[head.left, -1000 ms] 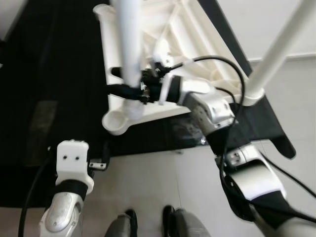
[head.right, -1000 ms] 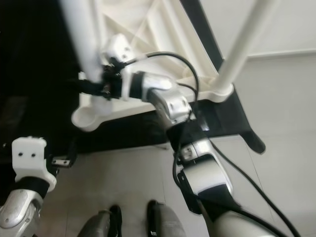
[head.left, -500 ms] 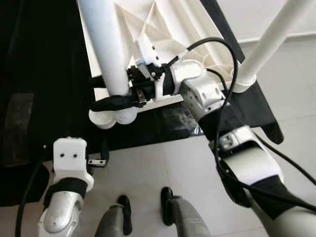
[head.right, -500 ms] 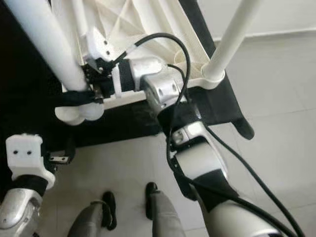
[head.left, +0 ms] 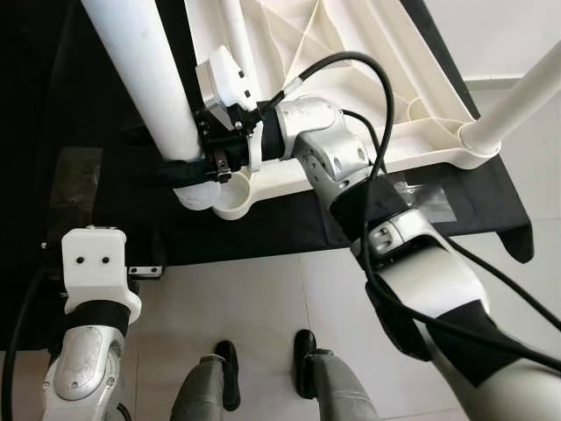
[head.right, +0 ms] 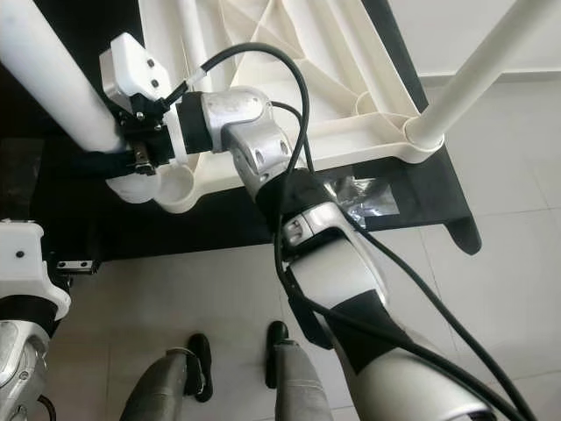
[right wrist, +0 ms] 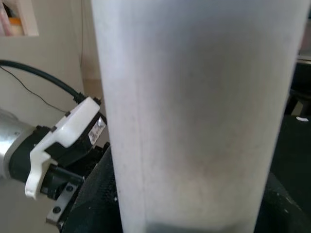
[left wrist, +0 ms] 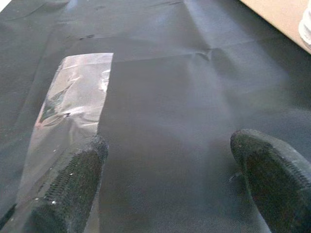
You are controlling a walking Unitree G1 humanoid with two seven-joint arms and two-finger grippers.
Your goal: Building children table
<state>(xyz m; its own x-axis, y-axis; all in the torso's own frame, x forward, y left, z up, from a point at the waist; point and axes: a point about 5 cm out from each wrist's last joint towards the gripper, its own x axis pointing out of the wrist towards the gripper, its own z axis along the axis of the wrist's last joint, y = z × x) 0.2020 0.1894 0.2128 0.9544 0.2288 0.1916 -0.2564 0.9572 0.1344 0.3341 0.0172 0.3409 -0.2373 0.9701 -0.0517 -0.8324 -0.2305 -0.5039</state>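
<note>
Jaws of the right gripper (head.left: 195, 168) clamping a white table leg (head.left: 140, 79) beside the upturned tabletop's corner socket (head.left: 235, 195), left gripper (left wrist: 165, 189) hanging open over black cloth (left wrist: 170, 97)

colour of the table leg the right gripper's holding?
White. The table leg in the right gripper shows best in the left eye view.

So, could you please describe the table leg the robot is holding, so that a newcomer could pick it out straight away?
Start from the upturned white plastic tabletop lying on the black cloth. At its near corner by the empty round socket, the right end effector clamps a thick white cylindrical leg near its lower end. Unlike the other white leg, already seated in its corner socket, this one is tilted and not yet seated.
</note>
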